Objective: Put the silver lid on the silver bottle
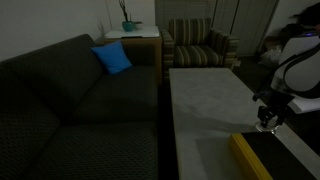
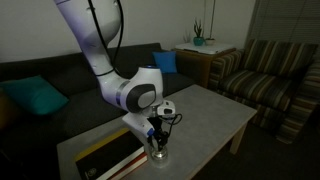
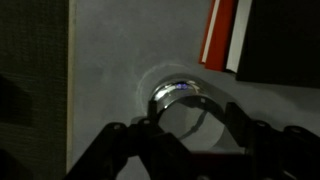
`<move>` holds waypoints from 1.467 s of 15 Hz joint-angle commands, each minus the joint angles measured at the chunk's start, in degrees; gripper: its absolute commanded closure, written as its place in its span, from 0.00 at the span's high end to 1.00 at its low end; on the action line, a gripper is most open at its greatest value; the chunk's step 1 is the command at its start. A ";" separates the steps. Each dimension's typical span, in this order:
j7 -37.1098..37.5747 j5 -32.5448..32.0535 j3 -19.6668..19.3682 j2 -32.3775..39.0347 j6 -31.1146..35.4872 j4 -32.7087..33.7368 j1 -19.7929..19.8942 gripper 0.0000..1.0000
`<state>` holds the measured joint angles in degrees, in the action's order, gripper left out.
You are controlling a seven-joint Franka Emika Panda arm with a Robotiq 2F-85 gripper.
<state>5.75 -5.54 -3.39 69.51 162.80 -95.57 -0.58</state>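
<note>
The silver bottle (image 2: 160, 153) stands on the grey table (image 2: 205, 115), close to its near edge. In the wrist view I look down on it, and its shiny rim (image 3: 175, 92) shows as a bright arc. My gripper (image 3: 190, 120) is right above it, with a finger on each side of a round grey disc that looks like the silver lid (image 3: 186, 112), at the bottle's mouth. The fingers appear shut on the lid. The gripper also shows in both exterior views (image 1: 266, 122) (image 2: 158, 138), pointing straight down.
A flat dark book with a yellow edge (image 2: 108, 160) (image 1: 250, 158) lies on the table beside the bottle. Its red and white edge (image 3: 222, 35) shows in the wrist view. A dark sofa (image 1: 70, 95) with a blue cushion (image 1: 112, 58) runs along the table. A striped armchair (image 1: 200, 45) stands beyond.
</note>
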 commanded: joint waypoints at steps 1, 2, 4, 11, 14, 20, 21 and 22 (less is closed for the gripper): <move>3.94 2.18 -4.11 -1.61 3.38 -3.83 -3.89 0.43; 4.50 2.45 -4.72 -1.52 3.76 -3.97 -4.37 0.43; 4.51 2.92 -4.97 -1.03 4.10 -3.83 -4.42 0.43; -3.61 2.40 0.59 0.72 12.68 -3.82 4.63 0.43; -9.26 1.33 5.35 1.46 16.49 -3.97 11.66 0.43; -18.80 -1.38 14.23 2.11 15.59 -4.57 22.47 0.43; -18.81 -1.37 14.17 1.72 15.61 -5.11 22.37 0.43; -18.66 -1.24 14.14 1.36 15.54 -5.58 22.25 0.43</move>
<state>-11.37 -6.45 9.59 72.34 178.08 -98.54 20.49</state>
